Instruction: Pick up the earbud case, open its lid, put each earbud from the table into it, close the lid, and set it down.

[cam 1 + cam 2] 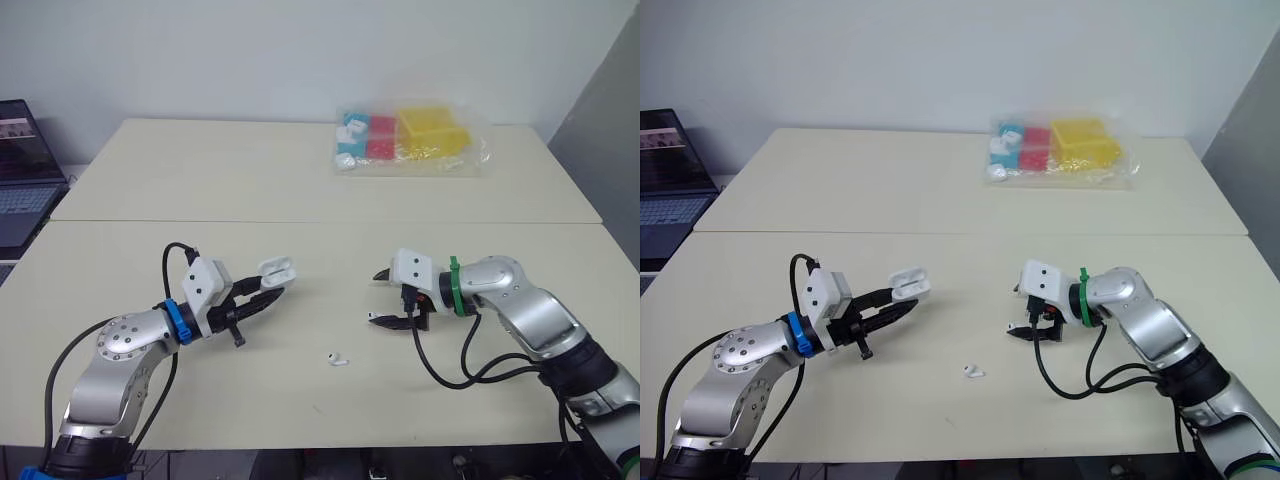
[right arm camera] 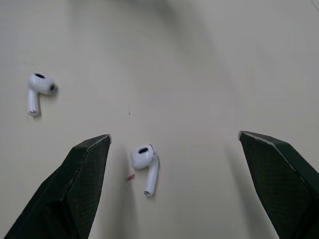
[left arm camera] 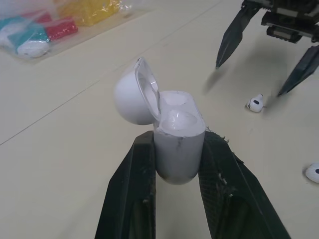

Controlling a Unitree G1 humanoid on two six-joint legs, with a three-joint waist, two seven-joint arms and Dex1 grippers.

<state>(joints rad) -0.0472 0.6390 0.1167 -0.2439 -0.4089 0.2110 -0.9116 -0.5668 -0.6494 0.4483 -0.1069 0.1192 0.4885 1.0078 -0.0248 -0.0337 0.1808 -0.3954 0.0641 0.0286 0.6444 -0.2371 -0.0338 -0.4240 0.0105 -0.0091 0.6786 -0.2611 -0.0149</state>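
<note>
— What is being attempted, and how should it be handled?

— Nearest the edge of the table (image 1: 300, 190), one earbud (image 1: 338, 359) is being left lying loose, apart from both arms. Just beyond it, the second earbud (image 2: 145, 162) is being straddled by the right gripper (image 1: 378, 297), whose jaws are being held wide apart with nothing between them but that earbud on the table. The pickup appears to be the step in hand. The earbud is lying closer to one finger, so the gripper is best being centred before anything is squeezed. The fingers should be lowered until the tabletop is nearly being brushed, and the closing is better done slowly so the piece is not being flicked away.

— And the containers?

— At about the same depth, the earbud case (image 3: 177, 124) is being gripped by its body in the left gripper (image 3: 178, 142), jaws clamped on its sides, and is being held off the table. Its lid (image 3: 132, 94) is being kept swung back, and both wells look empty. It should be kept steady, mouth toward the right arm.

— Anything further away?

— At the far side, a clear plastic bag (image 1: 410, 140) is lying flat. Yellow, red, teal and white pieces are being held inside, but what they are cannot be told.
</note>
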